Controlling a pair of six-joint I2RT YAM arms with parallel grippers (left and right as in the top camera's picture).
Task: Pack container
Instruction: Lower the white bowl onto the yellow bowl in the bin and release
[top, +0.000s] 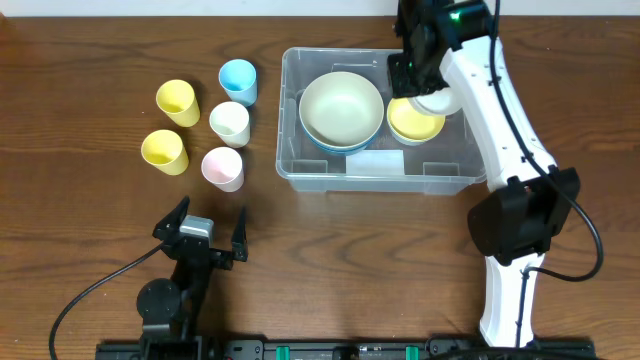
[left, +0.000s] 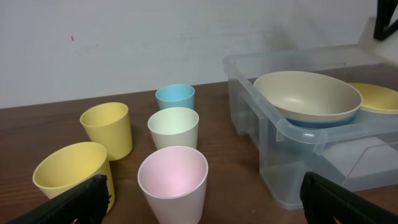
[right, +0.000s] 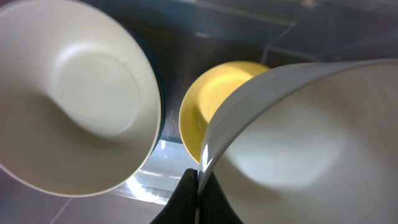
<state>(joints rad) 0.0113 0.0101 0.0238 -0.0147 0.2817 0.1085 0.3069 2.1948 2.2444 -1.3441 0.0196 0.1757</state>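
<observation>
Your right claw (right: 196, 191) is pressed together on the rim of a white bowl (right: 292, 143). In the right wrist view its two dark fingertips meet on the thin edge at the bottom of the frame. Take twelve o'clock as the far edge of the surface (top: 80, 60) in the overhead view. The white bowl then hangs over the three o'clock part of the container (top: 290, 130), partly covering a yellow bowl (top: 408, 127) that lies on the container's floor. You cannot tell whether the two bowls touch.

At nine o'clock of the yellow bowl, inside the same container, a larger cream bowl (top: 341, 108) sits nested in a blue bowl (top: 330, 147); only a sliver of the blue rim shows. A white label (top: 374, 163) lies on the base toward the container's six o'clock wall. The container is clear plastic and stands on the wooden surface right of centre, toward the far edge.

Your left claw (top: 212, 212) is spread wide and pinches nothing. It sits low near the six o'clock edge of the surface, at about eight o'clock of the container.

Five cups stand upright at the left claw's twelve o'clock, just off the container's nine o'clock wall. The pink cup (top: 223, 167) is nearest the claw, the cream cup (top: 230, 122) is beyond it and the blue cup (top: 238, 80) is farthest. The far yellow cup (top: 177, 101) and the near yellow cup (top: 164, 151) stand at nine o'clock of those three.
</observation>
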